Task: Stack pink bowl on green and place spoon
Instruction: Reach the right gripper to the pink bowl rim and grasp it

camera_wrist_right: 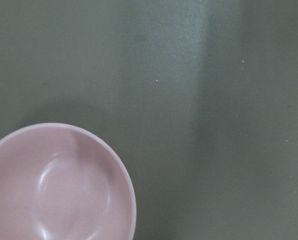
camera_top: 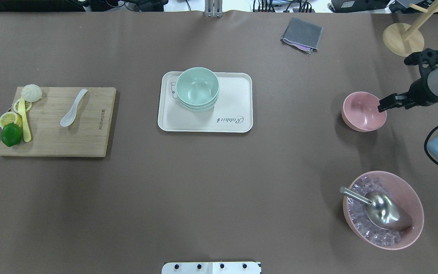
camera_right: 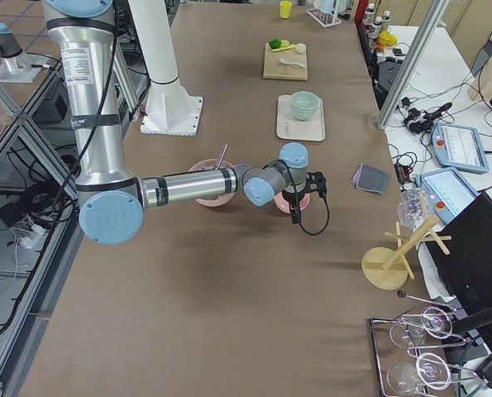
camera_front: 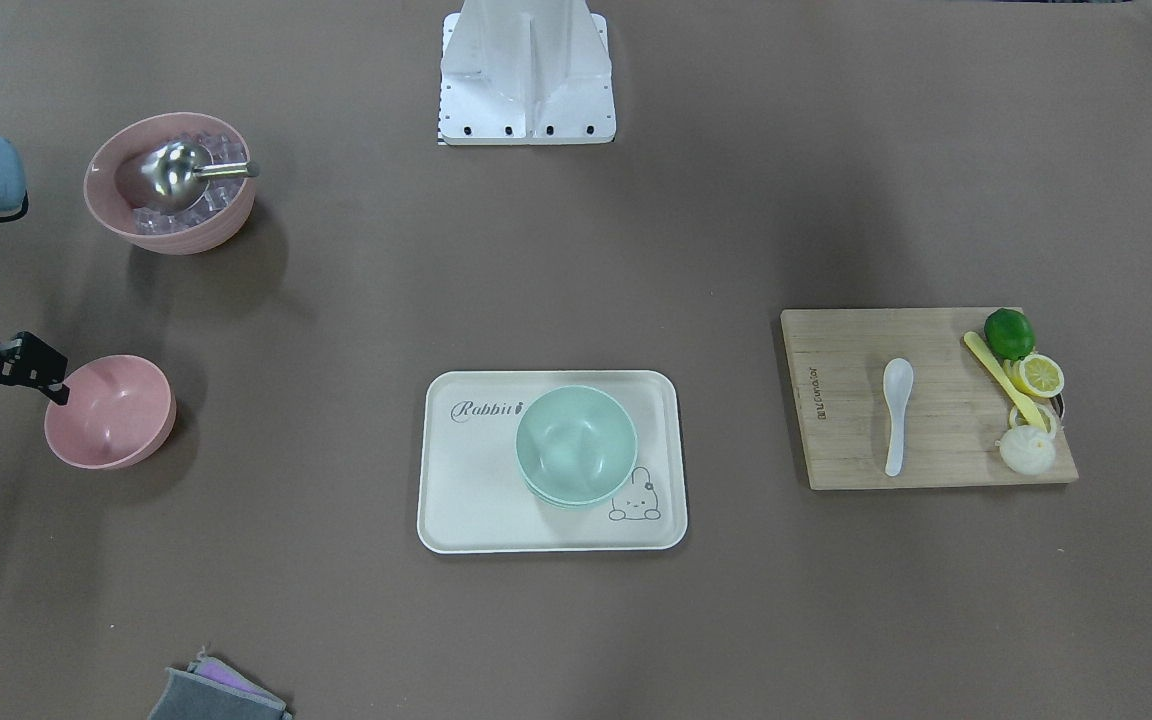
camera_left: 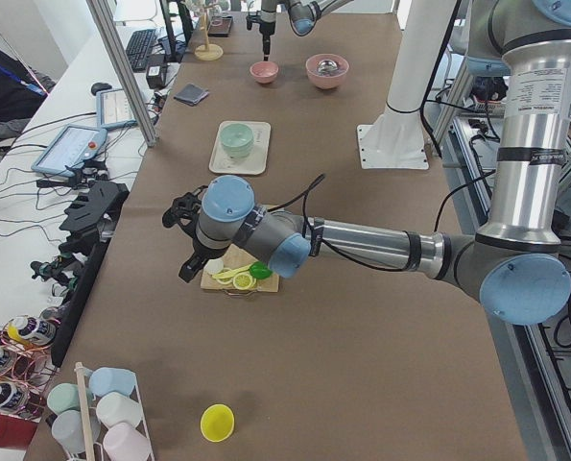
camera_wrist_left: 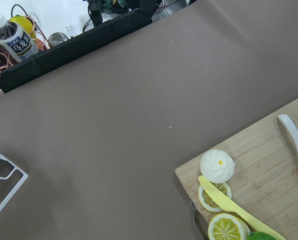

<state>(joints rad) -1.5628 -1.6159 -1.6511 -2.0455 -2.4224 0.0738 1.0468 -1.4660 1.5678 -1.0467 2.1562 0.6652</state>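
The small pink bowl (camera_front: 111,412) (camera_top: 363,111) stands empty on the brown table, far from the tray. My right gripper (camera_top: 383,104) (camera_front: 51,385) is at its rim on the outer side and looks open, holding nothing. The bowl fills the lower left of the right wrist view (camera_wrist_right: 58,190). Stacked green bowls (camera_front: 576,443) (camera_top: 197,86) sit on the white tray (camera_top: 234,95). The white spoon (camera_front: 897,412) (camera_top: 73,113) lies on the wooden cutting board (camera_top: 51,144). My left gripper (camera_left: 186,267) hovers past the board's outer end; I cannot tell whether it is open.
A larger pink bowl (camera_top: 382,209) holds ice cubes and a metal scoop, near the robot on its right. A lime, lemon slices, a bun and a yellow knife (camera_top: 24,121) lie on the board. A grey cloth (camera_top: 302,34) and a wooden stand (camera_top: 397,38) are at the far edge.
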